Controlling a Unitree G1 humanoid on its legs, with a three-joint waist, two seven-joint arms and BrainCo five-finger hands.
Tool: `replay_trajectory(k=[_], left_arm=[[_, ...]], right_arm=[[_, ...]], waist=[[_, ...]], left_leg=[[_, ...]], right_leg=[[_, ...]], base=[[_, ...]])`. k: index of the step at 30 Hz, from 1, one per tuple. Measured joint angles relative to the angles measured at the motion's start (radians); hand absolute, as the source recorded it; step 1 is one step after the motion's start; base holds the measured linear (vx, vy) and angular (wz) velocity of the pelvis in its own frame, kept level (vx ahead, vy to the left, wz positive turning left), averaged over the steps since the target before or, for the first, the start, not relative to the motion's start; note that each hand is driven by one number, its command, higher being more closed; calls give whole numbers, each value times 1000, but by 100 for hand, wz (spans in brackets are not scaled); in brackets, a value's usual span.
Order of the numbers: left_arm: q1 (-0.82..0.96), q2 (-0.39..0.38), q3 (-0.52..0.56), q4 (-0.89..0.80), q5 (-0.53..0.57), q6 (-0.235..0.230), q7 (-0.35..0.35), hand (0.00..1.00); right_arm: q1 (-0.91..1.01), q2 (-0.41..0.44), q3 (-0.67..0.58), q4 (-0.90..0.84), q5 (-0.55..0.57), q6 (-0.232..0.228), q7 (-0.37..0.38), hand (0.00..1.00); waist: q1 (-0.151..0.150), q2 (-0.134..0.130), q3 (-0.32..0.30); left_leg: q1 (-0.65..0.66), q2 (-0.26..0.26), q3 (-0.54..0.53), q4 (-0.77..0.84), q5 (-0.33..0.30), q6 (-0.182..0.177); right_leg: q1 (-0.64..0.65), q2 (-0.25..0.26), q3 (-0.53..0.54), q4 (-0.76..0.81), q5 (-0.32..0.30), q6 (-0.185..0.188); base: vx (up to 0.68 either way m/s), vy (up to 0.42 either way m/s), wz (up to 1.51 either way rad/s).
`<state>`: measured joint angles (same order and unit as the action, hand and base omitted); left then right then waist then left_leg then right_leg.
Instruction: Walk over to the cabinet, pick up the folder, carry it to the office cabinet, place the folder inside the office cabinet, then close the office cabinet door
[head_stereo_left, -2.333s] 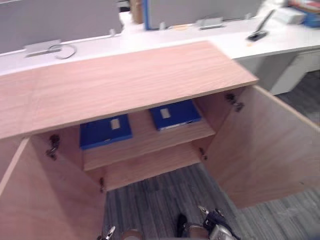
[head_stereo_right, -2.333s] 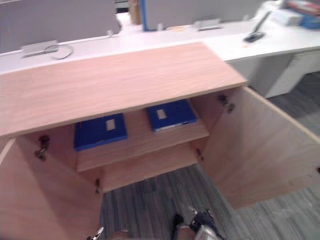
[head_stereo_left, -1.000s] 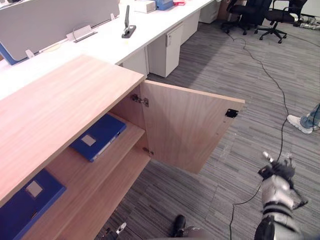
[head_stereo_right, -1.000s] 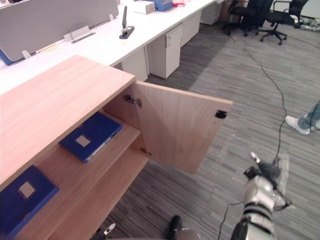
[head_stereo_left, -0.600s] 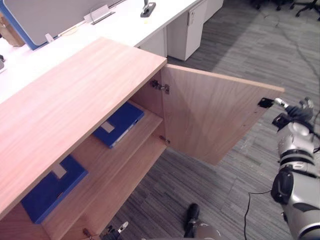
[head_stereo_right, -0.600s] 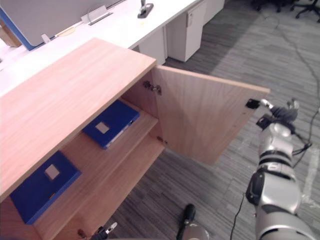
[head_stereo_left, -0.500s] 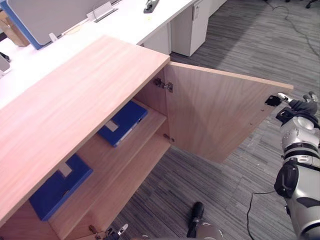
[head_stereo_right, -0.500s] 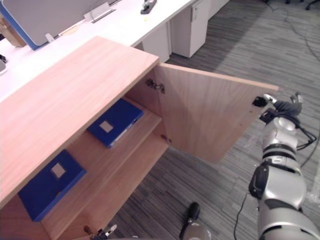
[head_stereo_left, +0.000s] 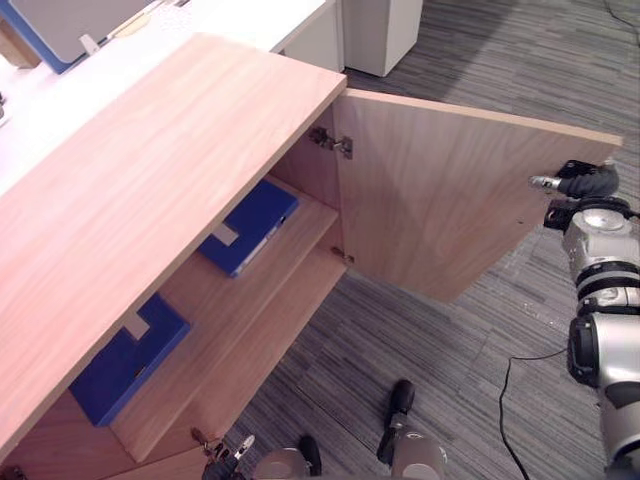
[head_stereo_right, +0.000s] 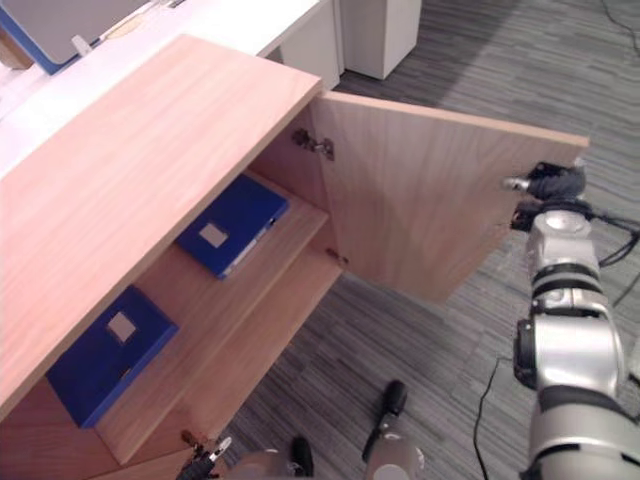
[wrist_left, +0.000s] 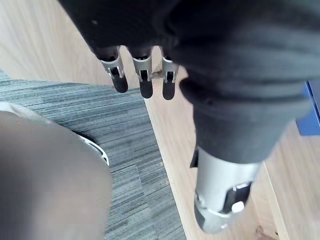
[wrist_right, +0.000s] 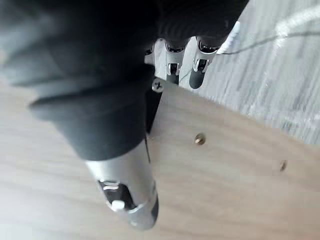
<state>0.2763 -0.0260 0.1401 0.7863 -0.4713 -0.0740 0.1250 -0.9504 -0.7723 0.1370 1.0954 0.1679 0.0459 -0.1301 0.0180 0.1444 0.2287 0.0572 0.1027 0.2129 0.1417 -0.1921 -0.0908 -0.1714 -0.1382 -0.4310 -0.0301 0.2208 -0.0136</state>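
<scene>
The cabinet (head_stereo_right: 150, 170) stands open, its door (head_stereo_right: 420, 200) swung wide over grey carpet (head_stereo_right: 440, 350) and hung on a metal hinge (head_stereo_right: 312, 144) near the top. A blue folder (head_stereo_right: 232, 237) lies flat on the shelf (head_stereo_right: 250, 300) near the hinge side. A second folder (head_stereo_right: 108, 355) lies well apart from it toward the left end, and each has a pale label on top. The right hand (head_stereo_right: 550, 183) is at the door's free edge near its upper corner, a straight silver finger reaching onto the inner face. A white desk (head_stereo_right: 230, 22) runs behind the cabinet.
</scene>
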Motion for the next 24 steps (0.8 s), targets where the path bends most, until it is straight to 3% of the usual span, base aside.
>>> replay_trajectory(k=[7,11,13,15,18,24], left_arm=[[-20,42,1,51,48,4,-19,0],[-49,52,33,69,85,4,-25,0],[-58,52,46,71,100,5,-26,0],[-61,52,46,71,124,6,-34,0],[-68,52,61,81,129,8,-35,0],[-59,63,73,91,129,12,-33,0]], right_arm=[[199,-57,311,-341,-125,11,135,0],[265,-107,535,-586,-194,8,277,0],[291,-100,619,-684,-194,-20,347,0],[311,-42,693,-739,-195,-76,415,0],[364,74,751,-747,-233,-123,455,0],[494,260,809,-641,-332,-133,462,0]], waist=[[-29,-19,5],[-40,-36,-4],[-39,-49,-10],[-29,-60,-18],[-6,-73,-35],[6,-110,-95]], left_leg=[[35,73,68,17,-26,-40],[48,117,76,23,-30,-43],[50,134,73,23,-29,-42],[51,148,70,18,-29,-42],[55,151,71,16,-26,-45],[70,133,87,2,-21,-59]], right_leg=[[23,104,53,-59,-8,-14],[15,166,83,-59,-16,-40],[15,187,86,-59,-23,-51],[13,202,87,-59,-26,-54],[14,208,97,-59,-26,-55],[15,197,114,-59,-16,-58]], base=[[-26,-62,-36],[39,-112,-36],[65,-114,-14],[53,-79,-2],[22,-12,-3],[35,74,-6]])
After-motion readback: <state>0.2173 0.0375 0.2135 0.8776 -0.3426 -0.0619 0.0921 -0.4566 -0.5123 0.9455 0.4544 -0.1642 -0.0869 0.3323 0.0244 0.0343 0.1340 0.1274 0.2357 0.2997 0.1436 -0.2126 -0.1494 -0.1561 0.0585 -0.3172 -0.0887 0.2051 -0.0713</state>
